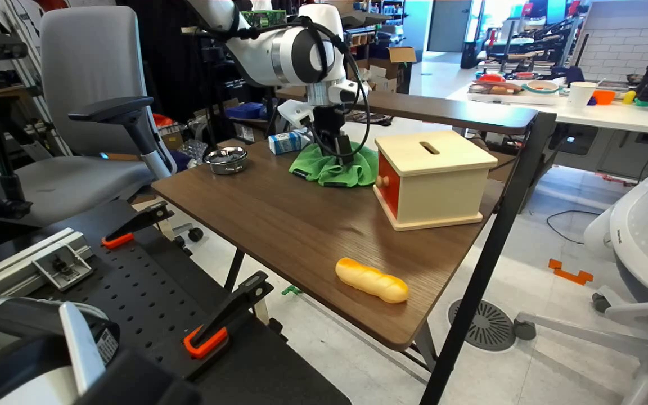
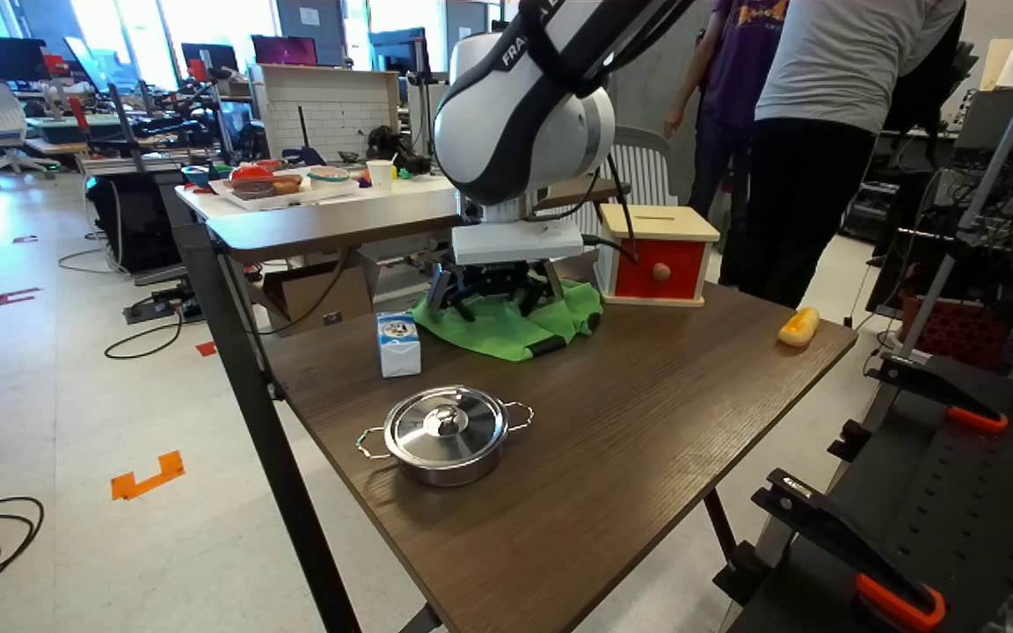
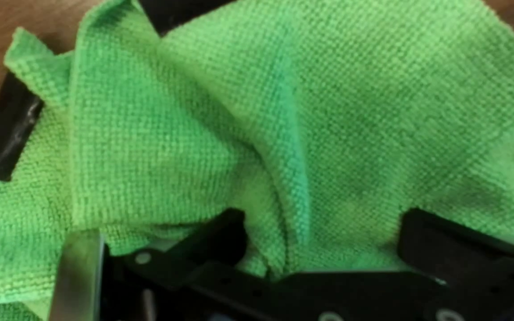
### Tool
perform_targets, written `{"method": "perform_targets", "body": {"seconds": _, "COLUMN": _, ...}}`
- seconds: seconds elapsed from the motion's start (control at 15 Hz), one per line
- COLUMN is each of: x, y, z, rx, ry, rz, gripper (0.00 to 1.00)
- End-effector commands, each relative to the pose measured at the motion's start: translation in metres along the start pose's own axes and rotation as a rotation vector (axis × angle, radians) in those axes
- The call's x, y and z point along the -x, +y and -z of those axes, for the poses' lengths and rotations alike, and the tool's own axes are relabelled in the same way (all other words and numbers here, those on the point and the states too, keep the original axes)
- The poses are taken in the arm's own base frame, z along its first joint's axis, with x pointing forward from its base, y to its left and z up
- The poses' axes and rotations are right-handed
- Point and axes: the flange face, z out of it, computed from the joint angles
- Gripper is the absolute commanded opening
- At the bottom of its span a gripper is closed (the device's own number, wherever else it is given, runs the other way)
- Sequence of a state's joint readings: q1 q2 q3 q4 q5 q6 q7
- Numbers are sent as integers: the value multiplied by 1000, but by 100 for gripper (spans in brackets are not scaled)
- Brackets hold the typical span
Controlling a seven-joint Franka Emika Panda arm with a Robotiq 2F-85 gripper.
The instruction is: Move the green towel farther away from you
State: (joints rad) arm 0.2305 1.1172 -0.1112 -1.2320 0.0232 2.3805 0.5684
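A crumpled green towel (image 1: 363, 169) with black tabs lies on the brown table; it also shows in an exterior view (image 2: 506, 330). It fills most of the wrist view (image 3: 350, 111). My gripper (image 3: 322, 229) points down at the towel. Its two dark fingers stand wide apart, with green cloth below and between them. In both exterior views the gripper (image 1: 342, 156) (image 2: 496, 308) is low over the middle of the towel and appears to touch it. The part of the towel under the gripper's palm is hidden.
A wooden box (image 1: 442, 191) with a red front stands close beside the towel. A blue-and-white carton (image 2: 398, 345) stands on its other side. A lidded metal pot (image 2: 447, 440) and a bread roll (image 1: 372, 280) are on the table (image 2: 612, 457). A dark post (image 1: 487, 270) rises at one table edge.
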Motion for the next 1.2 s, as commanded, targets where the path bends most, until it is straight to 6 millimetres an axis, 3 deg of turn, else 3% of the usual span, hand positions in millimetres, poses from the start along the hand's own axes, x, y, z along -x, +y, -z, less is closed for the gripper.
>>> {"method": "perform_targets", "body": {"seconds": 0.0, "x": -10, "y": -4, "z": 3, "rx": 15, "ry": 1, "rz": -44, "gripper": 100}}
{"method": "perform_targets", "body": {"seconds": 0.47, "x": -17, "y": 14, "z": 45, "rx": 56, "ry": 2, "rz": 17, "gripper": 100}}
{"method": "perform_targets", "body": {"seconds": 0.93, "x": -18, "y": 50, "z": 124, "rx": 19, "ry": 67, "rz": 115, "gripper": 100}}
{"method": "perform_targets", "body": {"seconds": 1.0, "x": -31, "y": 35, "z": 97, "rx": 40, "ry": 58, "rz": 77, "gripper": 100}}
{"method": "perform_targets", "body": {"seconds": 1.13, "x": -32, "y": 39, "z": 109, "rx": 36, "ry": 62, "rz": 76, "gripper": 100}}
